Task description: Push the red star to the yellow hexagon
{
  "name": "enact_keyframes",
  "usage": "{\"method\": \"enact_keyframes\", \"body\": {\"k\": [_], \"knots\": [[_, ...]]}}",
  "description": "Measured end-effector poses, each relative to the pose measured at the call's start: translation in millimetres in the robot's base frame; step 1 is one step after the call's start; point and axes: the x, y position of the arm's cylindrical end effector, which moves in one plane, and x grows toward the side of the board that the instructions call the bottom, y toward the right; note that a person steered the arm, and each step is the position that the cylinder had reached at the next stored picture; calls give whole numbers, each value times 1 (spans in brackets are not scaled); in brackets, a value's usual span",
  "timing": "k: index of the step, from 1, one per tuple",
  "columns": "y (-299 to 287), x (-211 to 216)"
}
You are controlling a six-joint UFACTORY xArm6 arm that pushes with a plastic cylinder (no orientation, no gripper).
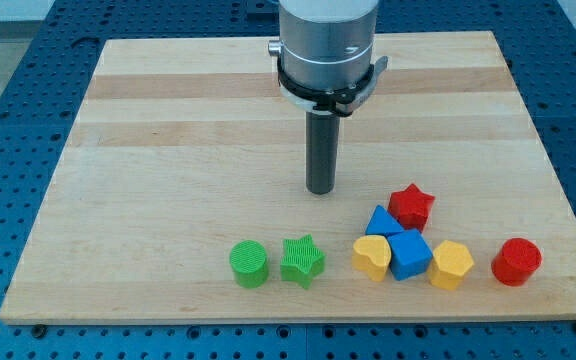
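The red star [411,206] lies at the view's lower right, at the top of a cluster of blocks. The yellow hexagon [451,264] lies below and to the right of it, touching the blue cube [409,254]. My tip [320,190] rests on the board up and to the left of the red star, with a clear gap between them. It touches no block.
A blue triangle [381,221] and a yellow heart [372,257] sit in the cluster beside the blue cube. A red cylinder [516,261] lies right of the hexagon. A green star [301,260] and a green cylinder [250,264] lie to the left, near the board's bottom edge [288,318].
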Motion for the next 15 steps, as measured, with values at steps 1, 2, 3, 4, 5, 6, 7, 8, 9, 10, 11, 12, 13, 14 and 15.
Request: {"method": "enact_keyframes", "body": {"k": [1, 2, 3, 4, 5, 6, 7, 8, 9, 10, 11, 12, 13, 14, 15], "knots": [[51, 17], [52, 17], [72, 17], [74, 17], [81, 17], [83, 17], [84, 17], [88, 18], [89, 19], [71, 26], [78, 28], [92, 32], [96, 32], [99, 32], [79, 38]]}}
